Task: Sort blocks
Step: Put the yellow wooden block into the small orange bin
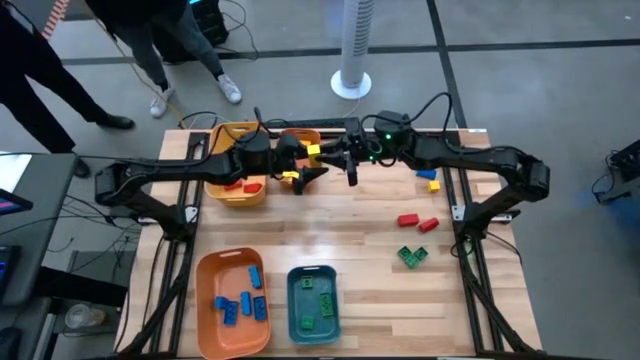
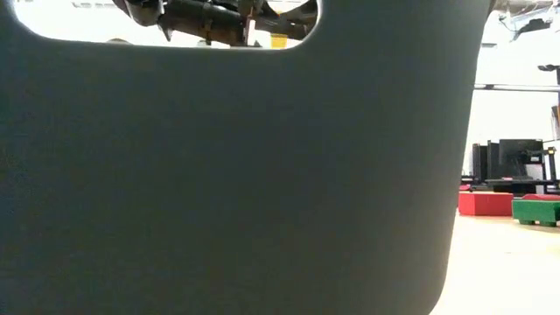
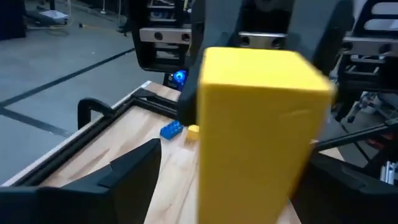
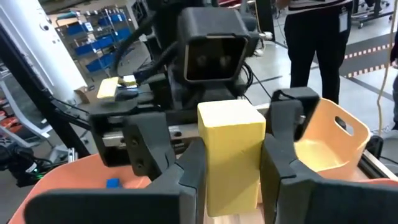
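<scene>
My right gripper (image 4: 231, 180) is shut on a yellow block (image 4: 230, 149), held above the table's far middle (image 1: 313, 150). My left gripper (image 3: 230, 186) faces it from the left. It is open, with one finger (image 3: 127, 177) on either side of the same block (image 3: 258, 124), and gaps show between them. Loose blocks lie on the right half of the table: a blue one (image 1: 427, 176) and a yellow one (image 1: 434, 186), two red ones (image 1: 407, 220), and green ones (image 1: 412, 256). My right gripper pinches the yellow block's two opposite side faces (image 4: 208, 168) between its two fingers (image 4: 189, 177). The fingers come level from the table's right. The block stands upright in the hold, lifted clear of the table.
A yellow bin (image 1: 222, 190) holding red blocks stands at the far left, just beside the grippers. An orange bin (image 1: 205, 300) with blue blocks and a teal bin (image 1: 296, 305) with green blocks stand at the near edge. A dark bin wall (image 2: 236, 175) fills most of the low view. People stand beyond the table.
</scene>
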